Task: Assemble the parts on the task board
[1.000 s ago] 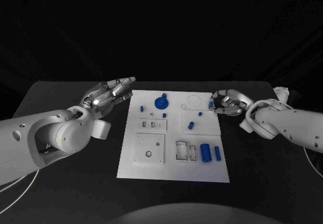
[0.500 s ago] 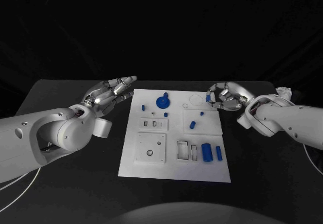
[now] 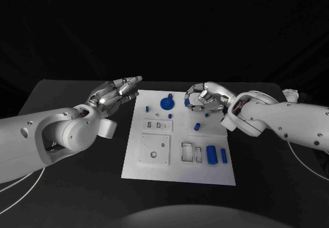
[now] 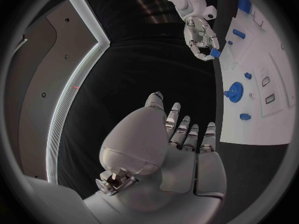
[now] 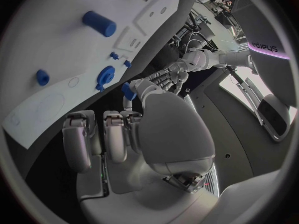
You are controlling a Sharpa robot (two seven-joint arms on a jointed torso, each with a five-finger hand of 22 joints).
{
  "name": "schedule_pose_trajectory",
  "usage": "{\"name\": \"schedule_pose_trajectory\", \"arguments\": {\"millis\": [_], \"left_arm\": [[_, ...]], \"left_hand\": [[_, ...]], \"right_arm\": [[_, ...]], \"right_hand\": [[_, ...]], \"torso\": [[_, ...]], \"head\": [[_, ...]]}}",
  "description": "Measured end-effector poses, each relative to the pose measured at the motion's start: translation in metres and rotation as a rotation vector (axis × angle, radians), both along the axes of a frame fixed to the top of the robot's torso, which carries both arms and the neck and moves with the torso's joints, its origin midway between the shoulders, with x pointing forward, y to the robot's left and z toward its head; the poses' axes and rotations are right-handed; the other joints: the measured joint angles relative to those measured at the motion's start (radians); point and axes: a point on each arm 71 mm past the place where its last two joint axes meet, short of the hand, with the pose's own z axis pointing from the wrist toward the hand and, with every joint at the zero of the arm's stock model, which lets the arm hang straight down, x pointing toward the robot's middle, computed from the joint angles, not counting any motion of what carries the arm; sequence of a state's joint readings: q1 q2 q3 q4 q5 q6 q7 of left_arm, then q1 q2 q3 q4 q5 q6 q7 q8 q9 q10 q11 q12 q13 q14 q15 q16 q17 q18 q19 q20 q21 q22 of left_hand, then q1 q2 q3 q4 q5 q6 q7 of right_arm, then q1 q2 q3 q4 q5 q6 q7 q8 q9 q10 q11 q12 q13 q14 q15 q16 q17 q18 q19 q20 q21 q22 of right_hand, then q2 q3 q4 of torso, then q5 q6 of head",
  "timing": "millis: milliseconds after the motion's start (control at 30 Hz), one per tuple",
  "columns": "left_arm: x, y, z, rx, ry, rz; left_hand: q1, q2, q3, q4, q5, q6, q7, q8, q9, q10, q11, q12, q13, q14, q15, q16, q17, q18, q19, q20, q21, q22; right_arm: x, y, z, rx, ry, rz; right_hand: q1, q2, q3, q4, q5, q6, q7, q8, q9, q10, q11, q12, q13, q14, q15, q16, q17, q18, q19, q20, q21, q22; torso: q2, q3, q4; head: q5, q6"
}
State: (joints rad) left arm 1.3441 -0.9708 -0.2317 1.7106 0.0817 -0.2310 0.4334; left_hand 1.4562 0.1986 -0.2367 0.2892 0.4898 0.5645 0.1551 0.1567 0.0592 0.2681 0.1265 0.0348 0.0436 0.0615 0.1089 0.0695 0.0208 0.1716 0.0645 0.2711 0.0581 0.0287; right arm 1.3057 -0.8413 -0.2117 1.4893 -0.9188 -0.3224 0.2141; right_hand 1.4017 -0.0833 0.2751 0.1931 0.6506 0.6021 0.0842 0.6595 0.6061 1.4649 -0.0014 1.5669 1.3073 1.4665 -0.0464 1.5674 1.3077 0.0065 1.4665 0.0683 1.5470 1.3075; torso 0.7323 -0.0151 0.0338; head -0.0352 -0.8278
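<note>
The flat white rectangular task board (image 3: 178,164) is lying in the middle of the black table (image 3: 274,166), long side running away from the robot. At the near end, two recessed rectangular slots (image 3: 190,153) are seen, and just right of them a thick blue cylinder part (image 3: 211,155) and a thinner blue pin part (image 3: 223,155) are lying side by side. Left of the slots, a square white inset plate with a small hole (image 3: 154,149) is sitting flush in the board. Further on, a small white block with two dark slots (image 3: 157,125) is seen, and to its right a short blue peg part (image 3: 197,127) is standing on the board. Beyond that, a blue gear-shaped part (image 3: 166,102) is resting near the far end, with a tiny blue stub part (image 3: 146,109) just left of it.

The left silver hand (image 3: 113,95) is being held off the board's far left edge, fingers spread wide, nothing in it. The right silver hand (image 3: 206,97) is being held above the far end of the board, near the gear, and a small blue piece (image 4: 214,52) is being pinched at its fingertips, other fingers curled.
</note>
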Motion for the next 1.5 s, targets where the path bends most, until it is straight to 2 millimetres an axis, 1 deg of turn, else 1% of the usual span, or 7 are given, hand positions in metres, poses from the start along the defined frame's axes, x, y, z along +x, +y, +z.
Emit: {"name": "schedule_pose_trajectory", "arguments": {"millis": [133, 333, 600, 900, 933, 1333, 1500], "left_arm": [[0.001, 0.0, 0.0, 0.001, 0.0, 0.0], [0.001, -0.002, 0.0, 0.001, 0.0, -0.003], [0.002, -0.002, -0.001, 0.001, 0.001, -0.004], [0.002, -0.004, -0.001, 0.0, 0.002, -0.01], [0.002, -0.005, -0.001, 0.0, 0.002, -0.01], [0.002, -0.005, -0.001, 0.0, 0.003, -0.012], [0.002, -0.006, -0.001, -0.001, 0.003, -0.014]], "left_hand": [[0.0, 0.0, 0.0, 0.0, 0.0, 0.0, 0.0, 0.0, 0.0, 0.0, 0.0, 0.0, 0.001, 0.0, 0.0, 0.004, 0.0, 0.0, 0.0, 0.0, 0.0, 0.0], [0.0, 0.0, 0.0, 0.0, 0.0, 0.0, 0.0, 0.0, 0.0, 0.0, 0.0, 0.0, 0.001, 0.0, 0.0, 0.004, 0.0, 0.0, 0.0, 0.0, 0.0, 0.0], [0.0, 0.0, 0.0, 0.0, 0.0, 0.0, 0.0, 0.0, 0.0, 0.0, 0.0, 0.0, 0.001, 0.0, 0.0, 0.004, 0.0, 0.0, 0.0, 0.0, 0.0, 0.0], [0.0, 0.0, 0.0, 0.0, 0.0, 0.0, 0.0, 0.0, 0.0, 0.0, 0.0, 0.0, 0.001, 0.0, 0.0, 0.004, 0.0, 0.0, 0.0, 0.0, 0.0, 0.0], [0.0, 0.0, 0.0, 0.0, 0.0, 0.0, 0.0, 0.0, 0.0, 0.0, 0.0, 0.0, 0.001, 0.0, 0.0, 0.004, 0.0, 0.0, 0.0, 0.0, 0.0, 0.0], [0.0, 0.0, 0.0, 0.0, 0.0, 0.0, 0.0, 0.0, 0.0, 0.0, 0.0, 0.0, 0.001, 0.0, 0.0, 0.004, 0.0, 0.0, 0.0, 0.0, 0.0, 0.0], [0.0, 0.0, 0.0, 0.0, 0.0, 0.0, 0.0, 0.0, 0.0, 0.0, 0.0, 0.0, 0.001, 0.0, 0.0, 0.004, 0.0, 0.0, 0.0, 0.0, 0.0, 0.0]], "right_arm": [[-0.001, 0.021, -0.002, -0.026, 0.031, 0.045], [0.003, 0.044, -0.005, -0.076, 0.041, 0.093], [0.008, 0.064, -0.011, -0.136, 0.056, 0.134], [0.011, 0.075, -0.022, -0.195, 0.075, 0.164], [0.011, 0.075, -0.023, -0.199, 0.076, 0.166], [0.012, 0.074, -0.029, -0.23, 0.091, 0.176], [0.012, 0.075, -0.03, -0.235, 0.096, 0.181]], "right_hand": [[-0.009, -0.008, 0.003, -0.003, -0.008, 0.005, 0.005, -0.008, -0.008, 0.003, 0.004, 0.0, 0.0, 0.0, 0.007, 0.0, 0.0, 0.0, 0.0, 0.0, -0.006, 0.0], [-0.018, -0.001, 0.003, -0.003, -0.01, 0.014, 0.006, -0.015, -0.014, 0.0, 0.007, 0.0, 0.001, 0.0, 0.007, 0.0, 0.0, 0.0, -0.004, 0.004, -0.006, 0.0], [-0.024, -0.005, 0.003, -0.003, -0.011, 0.019, 0.009, -0.018, -0.02, 0.0, 0.007, 0.0, 0.001, 0.0, 0.007, 0.0, 0.0, 0.0, 0.0, 0.007, -0.01, 0.0], [-0.026, -0.003, 0.003, -0.003, -0.016, 0.025, 0.006, -0.02, -0.023, 0.0, 0.007, 0.0, 0.001, 0.0, 0.007, 0.0, 0.0, 0.0, 0.0, 0.007, -0.014, 0.0], [-0.027, -0.002, 0.003, -0.003, -0.016, 0.029, 0.006, -0.022, -0.026, 0.0, 0.007, 0.0, 0.001, -0.004, 0.011, 0.0, 0.0, 0.0, 0.0, 0.007, -0.014, 0.0], [-0.032, -0.005, 0.003, -0.003, -0.016, 0.029, 0.006, -0.023, -0.027, 0.0, 0.007, 0.0, 0.001, -0.004, 0.011, 0.0, 0.0, 0.0, 0.0, 0.007, -0.014, 0.001], [-0.032, -0.005, 0.003, -0.003, -0.016, 0.029, 0.006, -0.025, -0.027, 0.0, 0.007, 0.0, 0.0, -0.004, 0.011, 0.0, 0.0, 0.0, 0.0, 0.007, -0.015, 0.001]], "torso": [[0.0, 0.0, 0.0], [0.0, 0.0, -0.0001], [0.002, 0.0002, -0.0001], [0.002, 0.0006, -0.0008], [0.002, 0.0006, -0.0009], [0.001, 0.0005, -0.0011], [0.001, 0.0005, -0.0013]], "head": [[0.001, 0.0], [0.002, 0.0], [0.012, -0.005], [0.016, -0.007], [0.017, -0.007], [0.02, -0.012], [0.017, -0.013]]}}
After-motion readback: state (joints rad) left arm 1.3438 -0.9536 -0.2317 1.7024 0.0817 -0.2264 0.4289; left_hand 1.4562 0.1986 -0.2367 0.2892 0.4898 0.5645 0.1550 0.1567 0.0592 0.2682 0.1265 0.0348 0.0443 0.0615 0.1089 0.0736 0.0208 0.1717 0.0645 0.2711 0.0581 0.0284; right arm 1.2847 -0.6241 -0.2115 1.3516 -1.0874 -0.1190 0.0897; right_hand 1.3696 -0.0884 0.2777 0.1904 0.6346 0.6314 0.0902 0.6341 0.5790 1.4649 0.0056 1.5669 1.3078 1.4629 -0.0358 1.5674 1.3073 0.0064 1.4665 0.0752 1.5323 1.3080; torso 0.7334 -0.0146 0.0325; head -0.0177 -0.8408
